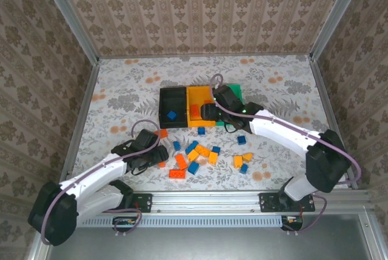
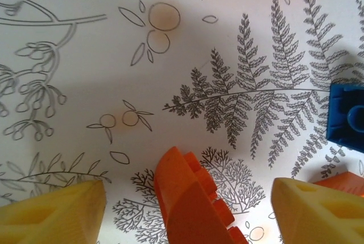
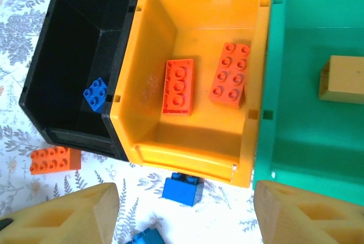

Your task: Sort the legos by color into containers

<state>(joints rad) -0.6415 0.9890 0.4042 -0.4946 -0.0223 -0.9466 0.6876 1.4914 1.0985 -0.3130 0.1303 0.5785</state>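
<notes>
Left gripper (image 2: 189, 190) is spread wide, with a pad on either side of a red-orange brick (image 2: 190, 201) that lies tilted on the table (image 2: 85, 56), and neither pad touches it. I read this as a pick about to begin. I need to close squarely on that brick, lift it, and carry it to the orange bin (image 3: 187, 156).

Right gripper (image 3: 186, 193) hangs released and empty over the bins. The orange bin holds two red-orange bricks (image 3: 179, 86), the black bin (image 3: 74, 28) holds one blue brick (image 3: 95, 94), and the green bin (image 3: 307, 124) holds a yellow brick (image 3: 341, 79). Most of the loose bricks (image 1: 200, 154) lie on the table in front of the bins, so I judge the sorting is at an early stage.

My worry is that the right arm sits over the very bin my left load should go to. A second red-orange brick (image 2: 347, 116) also lies near one pad and could get nudged.
</notes>
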